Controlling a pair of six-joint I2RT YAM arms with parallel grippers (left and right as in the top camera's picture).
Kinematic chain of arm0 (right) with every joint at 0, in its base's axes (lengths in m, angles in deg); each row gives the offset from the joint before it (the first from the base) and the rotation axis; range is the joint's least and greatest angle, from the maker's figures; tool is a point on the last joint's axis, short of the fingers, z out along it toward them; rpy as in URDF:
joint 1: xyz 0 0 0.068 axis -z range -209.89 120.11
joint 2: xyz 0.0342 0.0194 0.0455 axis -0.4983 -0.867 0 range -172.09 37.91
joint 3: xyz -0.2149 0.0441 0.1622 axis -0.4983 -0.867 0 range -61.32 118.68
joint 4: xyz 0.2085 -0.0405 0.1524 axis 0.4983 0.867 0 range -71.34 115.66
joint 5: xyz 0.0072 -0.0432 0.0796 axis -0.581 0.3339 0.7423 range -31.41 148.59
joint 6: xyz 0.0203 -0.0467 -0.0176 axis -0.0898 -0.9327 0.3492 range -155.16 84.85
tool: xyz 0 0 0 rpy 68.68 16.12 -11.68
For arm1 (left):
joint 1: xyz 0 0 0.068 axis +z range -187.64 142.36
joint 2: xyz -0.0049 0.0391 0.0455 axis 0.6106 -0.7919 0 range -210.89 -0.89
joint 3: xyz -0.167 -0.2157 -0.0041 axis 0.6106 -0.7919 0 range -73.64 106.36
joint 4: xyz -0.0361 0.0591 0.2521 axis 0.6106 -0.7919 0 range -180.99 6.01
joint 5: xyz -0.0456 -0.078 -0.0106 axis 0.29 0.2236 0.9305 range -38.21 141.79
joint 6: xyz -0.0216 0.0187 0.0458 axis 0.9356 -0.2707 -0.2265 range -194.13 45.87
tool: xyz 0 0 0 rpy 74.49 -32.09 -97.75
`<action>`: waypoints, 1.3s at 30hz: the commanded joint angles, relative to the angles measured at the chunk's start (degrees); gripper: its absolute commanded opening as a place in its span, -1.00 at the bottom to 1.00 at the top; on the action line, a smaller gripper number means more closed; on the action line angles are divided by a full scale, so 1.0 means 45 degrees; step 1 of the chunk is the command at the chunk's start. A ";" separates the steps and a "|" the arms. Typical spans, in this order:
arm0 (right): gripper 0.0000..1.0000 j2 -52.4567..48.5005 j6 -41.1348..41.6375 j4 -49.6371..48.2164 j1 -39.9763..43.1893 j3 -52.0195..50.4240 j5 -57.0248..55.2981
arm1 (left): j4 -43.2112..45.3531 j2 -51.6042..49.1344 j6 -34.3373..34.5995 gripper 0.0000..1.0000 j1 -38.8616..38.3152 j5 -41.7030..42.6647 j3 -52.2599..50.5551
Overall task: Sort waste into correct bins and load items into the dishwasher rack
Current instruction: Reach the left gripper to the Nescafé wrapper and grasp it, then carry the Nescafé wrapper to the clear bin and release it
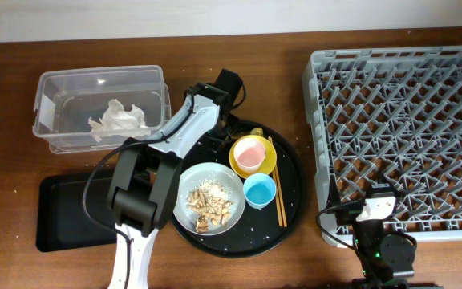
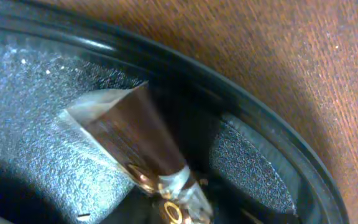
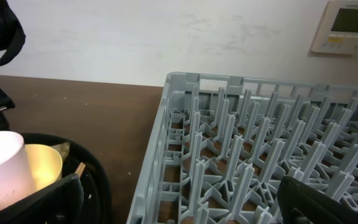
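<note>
My left gripper [image 1: 229, 120] is low over the back edge of the round black tray [image 1: 291, 193]. In the left wrist view it looks shut on a small brown scrap [image 2: 135, 137] with clear wrapping, just above the tray floor. The tray holds a grey bowl [image 1: 207, 178] of food scraps [image 1: 208, 207], a yellow bowl [image 1: 267, 160] with a pink cup [image 1: 249, 152] in it, a light blue cup [image 1: 259, 189] and chopsticks [image 1: 277, 193]. Crumpled tissue [image 1: 119, 119] lies in the clear tub [image 1: 103, 74]. My right gripper [image 3: 179, 205] is open and empty at the front left corner of the dishwasher rack [image 1: 399, 104].
The shallow black rectangular tray [image 1: 62, 209] lies at the front left, partly under my left arm. The round tray's rim [image 2: 247, 93] curves close past my left gripper, with bare wooden table beyond it. The rack wall [image 3: 166, 124] stands right in front of my right gripper.
</note>
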 commanded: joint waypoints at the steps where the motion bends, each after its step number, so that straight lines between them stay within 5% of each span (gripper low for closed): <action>1: 0.97 0.0058 0.0010 0.0039 0.0049 -0.0102 -0.0107 | -0.0102 -0.0092 -0.0029 -0.86 0.0010 -0.0131 0.0049; 17: 0.97 0.0058 0.0010 0.0039 0.0049 -0.0102 -0.0107 | -0.1919 0.0661 -0.0889 -0.97 0.0010 -0.0359 0.2472; 26: 0.97 0.0058 0.0010 0.0039 0.0049 -0.0102 -0.0107 | -0.2147 0.3152 -0.1224 -0.97 0.0379 -0.3871 0.2705; 39: 0.97 0.0058 0.0010 0.0039 0.0049 -0.0102 -0.0107 | -0.2443 0.4177 -0.3774 -0.97 0.3687 -0.6727 0.2681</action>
